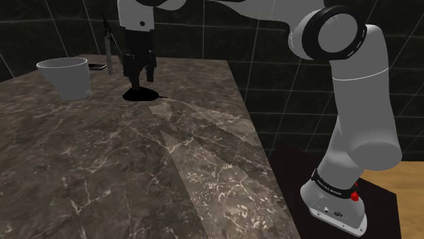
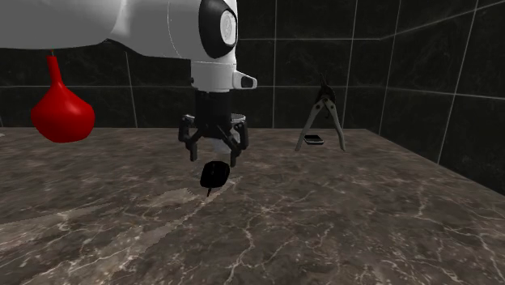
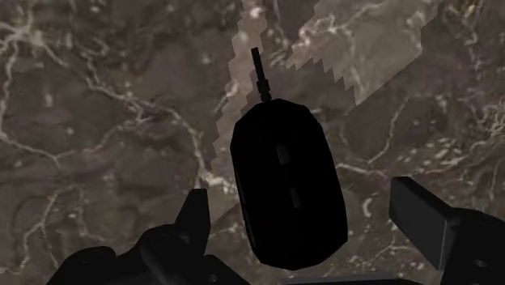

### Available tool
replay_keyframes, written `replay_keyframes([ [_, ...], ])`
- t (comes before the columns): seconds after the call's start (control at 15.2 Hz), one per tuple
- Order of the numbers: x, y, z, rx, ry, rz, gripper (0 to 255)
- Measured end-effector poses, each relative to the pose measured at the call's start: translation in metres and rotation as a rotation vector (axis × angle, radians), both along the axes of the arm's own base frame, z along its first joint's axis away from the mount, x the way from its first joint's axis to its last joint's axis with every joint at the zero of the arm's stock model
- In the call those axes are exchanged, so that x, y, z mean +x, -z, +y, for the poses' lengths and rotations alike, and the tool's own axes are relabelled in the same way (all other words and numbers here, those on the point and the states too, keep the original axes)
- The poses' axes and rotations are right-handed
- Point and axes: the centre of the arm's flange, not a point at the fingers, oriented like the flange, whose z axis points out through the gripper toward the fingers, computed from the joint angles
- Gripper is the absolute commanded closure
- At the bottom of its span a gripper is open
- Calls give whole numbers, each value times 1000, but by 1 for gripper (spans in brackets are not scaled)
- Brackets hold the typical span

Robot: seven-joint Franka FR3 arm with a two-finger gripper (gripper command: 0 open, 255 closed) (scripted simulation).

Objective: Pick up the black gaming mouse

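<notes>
My tool (image 2: 215, 155) hangs just above the dark marbled tabletop (image 2: 364, 219) with its fingers (image 3: 197, 212) spread apart, released and gripping nothing. Between them lies the black gaming mouse (image 3: 287, 182), flat on the tabletop, its short cable stub (image 3: 259, 73) toward the shoulder view's right; neither finger touches it. Farther off on the same tabletop stands a pale grey cup (image 1: 66, 78), well apart from the mouse, and behind it rises a dark tiled wall (image 1: 54, 34).

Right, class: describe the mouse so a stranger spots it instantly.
Find the dark marble countertop, then the open black claw above it. Directly beneath lies the mouse: a flat black oval with a stubby cord, unlike the tall pale cup.
</notes>
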Motion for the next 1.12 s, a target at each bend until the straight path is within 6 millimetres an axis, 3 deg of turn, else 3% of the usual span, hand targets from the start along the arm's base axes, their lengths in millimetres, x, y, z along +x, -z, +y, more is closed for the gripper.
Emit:
replay_keyframes([
  [0.46,6,33,5,2,-4,-1,0],
  [0.53,6,35,6,2,-4,-1,255],
  [1.12,7,35,7,2,-2,-5,255],
])
